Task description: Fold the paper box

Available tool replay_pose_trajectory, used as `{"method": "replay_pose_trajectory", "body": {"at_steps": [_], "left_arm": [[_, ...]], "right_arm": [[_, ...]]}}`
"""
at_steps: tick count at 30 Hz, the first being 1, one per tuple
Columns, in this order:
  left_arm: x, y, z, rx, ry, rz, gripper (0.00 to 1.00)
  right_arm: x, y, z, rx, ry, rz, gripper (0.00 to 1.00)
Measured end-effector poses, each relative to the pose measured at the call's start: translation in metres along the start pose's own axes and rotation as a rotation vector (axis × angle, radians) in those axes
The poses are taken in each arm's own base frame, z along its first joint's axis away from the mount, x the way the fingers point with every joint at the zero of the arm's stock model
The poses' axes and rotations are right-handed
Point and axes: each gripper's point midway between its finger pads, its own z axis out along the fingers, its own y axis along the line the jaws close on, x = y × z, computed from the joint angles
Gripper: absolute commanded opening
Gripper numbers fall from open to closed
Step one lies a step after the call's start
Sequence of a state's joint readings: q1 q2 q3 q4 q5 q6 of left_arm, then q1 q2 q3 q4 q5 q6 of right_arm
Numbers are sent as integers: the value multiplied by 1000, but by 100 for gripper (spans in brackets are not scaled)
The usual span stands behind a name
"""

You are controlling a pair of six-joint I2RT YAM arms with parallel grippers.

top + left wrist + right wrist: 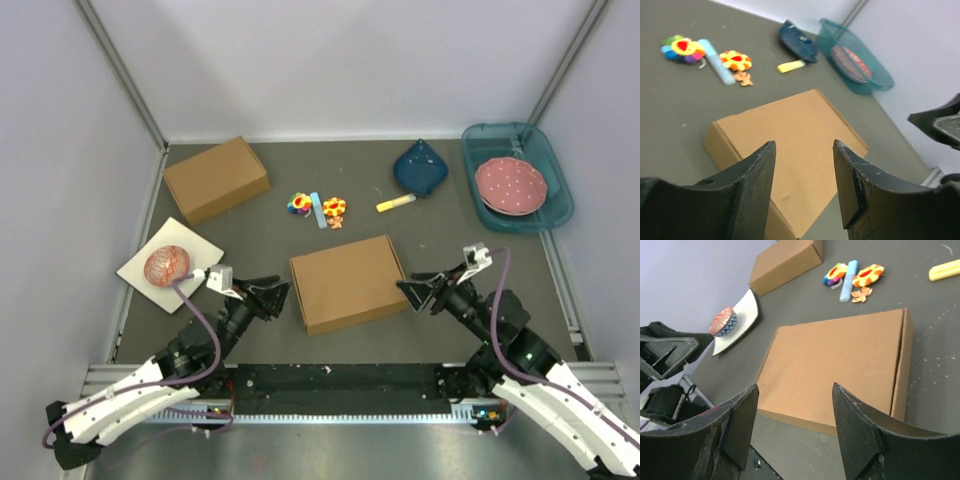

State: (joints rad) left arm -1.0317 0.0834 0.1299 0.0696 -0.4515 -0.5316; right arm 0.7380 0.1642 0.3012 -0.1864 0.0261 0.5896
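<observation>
The paper box (348,283) lies closed on the bench (440,235), so the folding seems finished. The left jaws and right jaws flank it, parted and empty.

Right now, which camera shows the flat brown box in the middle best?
The top external view: nearly the whole paper box shows. Both wrist views show its lid close up, but the near edge is partly hidden.

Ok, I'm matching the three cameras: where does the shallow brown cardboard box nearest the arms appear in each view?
Top external: shallow brown cardboard box in the centre, slightly below the middle.
Left wrist: middle to lower middle, one corner pointing away.
Right wrist: fills the middle of the picture.
Shared landmark: the light blue stick, lying beyond the box in every view.
</observation>
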Motion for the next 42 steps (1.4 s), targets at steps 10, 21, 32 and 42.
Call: {"method": "replay_pose_trajectory", "body": {"at_steps": [10, 21, 32, 42], "left_arm": [[83, 61, 1, -354, 313, 35, 74], [115, 69, 14, -422, 374, -50, 70], [83, 124, 36, -537, 273, -118, 67], [83, 126, 79, -517, 323, -125, 66]], "right_arm": [[66, -74, 18, 375, 292, -30, 73], [90, -112, 37, 465, 345, 13, 70], [95, -107, 61, 384, 318, 62, 67], [95, -107, 71, 368, 303, 89, 68]]}}
